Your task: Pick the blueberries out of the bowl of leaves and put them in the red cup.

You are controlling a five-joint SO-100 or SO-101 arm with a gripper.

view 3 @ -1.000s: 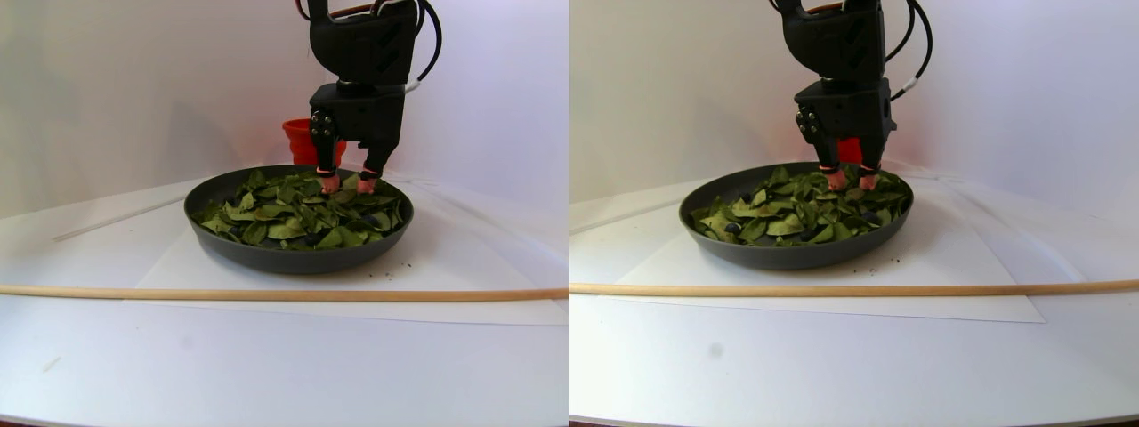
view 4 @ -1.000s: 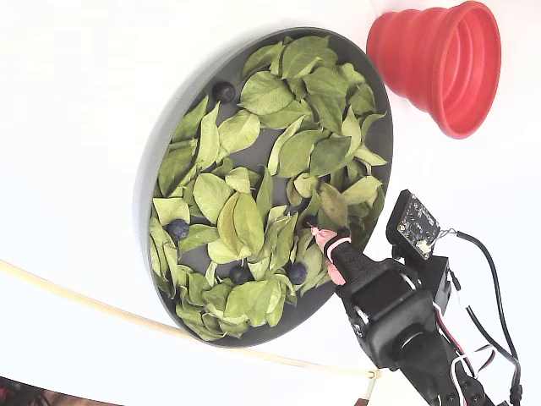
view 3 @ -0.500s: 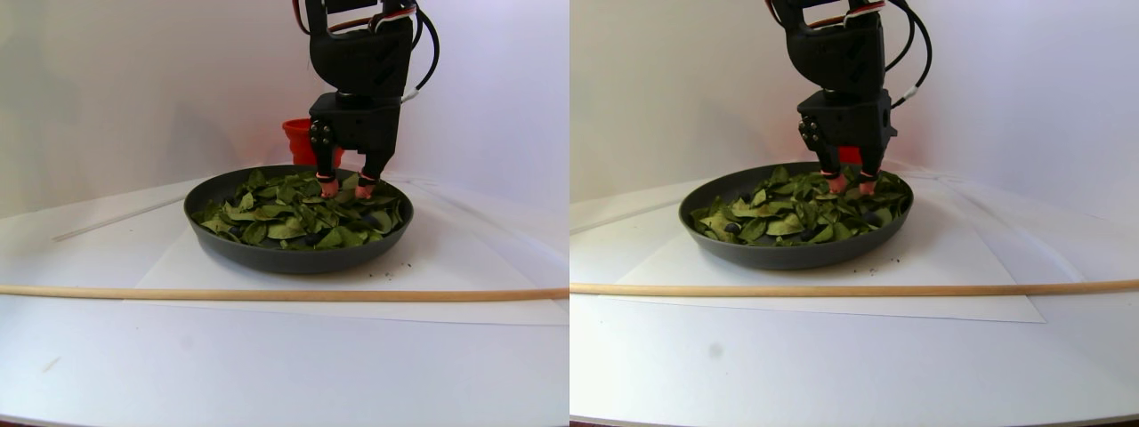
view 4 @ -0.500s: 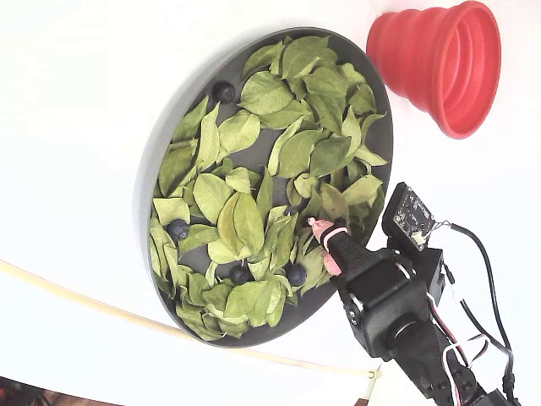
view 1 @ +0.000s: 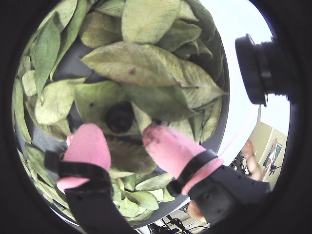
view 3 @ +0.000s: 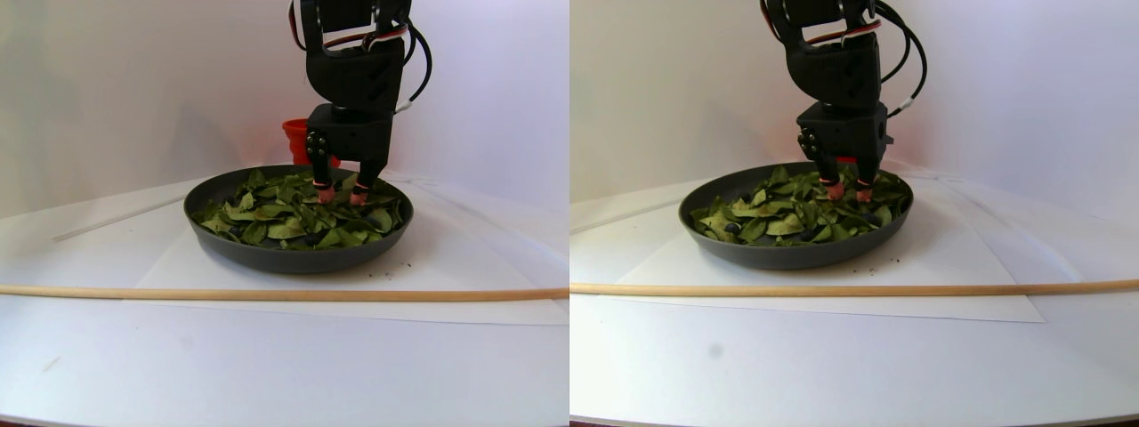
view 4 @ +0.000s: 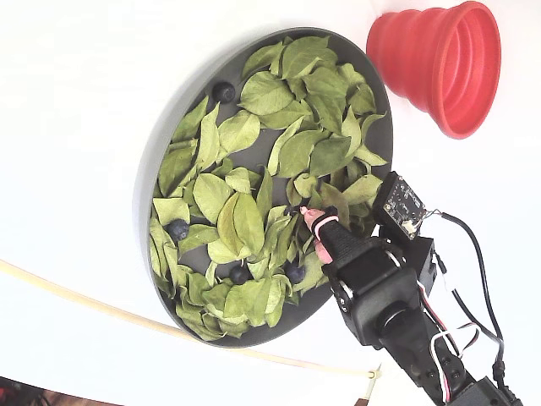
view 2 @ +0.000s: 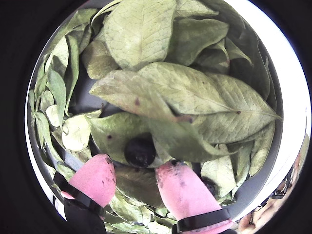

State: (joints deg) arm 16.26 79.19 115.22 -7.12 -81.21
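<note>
My gripper (view 2: 139, 178) is open, its pink fingertips (view 1: 87, 144) down among the leaves (view 2: 185, 92) of the dark grey bowl (view 4: 161, 144). One blueberry (view 2: 140, 151) lies just beyond the two tips, partly under a leaf; the other wrist view shows the same blueberry (view 1: 120, 117). In the fixed view the gripper (view 4: 314, 222) stands over the bowl's right side, with other blueberries (view 4: 223, 91) (view 4: 177, 230) (view 4: 295, 272) among the leaves. The red cup (view 4: 439, 63) stands outside the bowl at the upper right. In the stereo pair view the gripper (view 3: 338, 194) hides part of the cup (view 3: 296, 138).
A long wooden stick (view 3: 267, 294) lies across the table in front of the bowl, and it also crosses the lower left of the fixed view as the stick (view 4: 84, 300). White paper (view 3: 178, 271) lies under the bowl. A camera module (view 4: 403, 205) and cables ride on the arm.
The gripper has shifted inward over the leaves, up and left in the fixed view, away from the bowl's rim. Its fingers stand slightly closer together. The berries and the cup have not moved.
</note>
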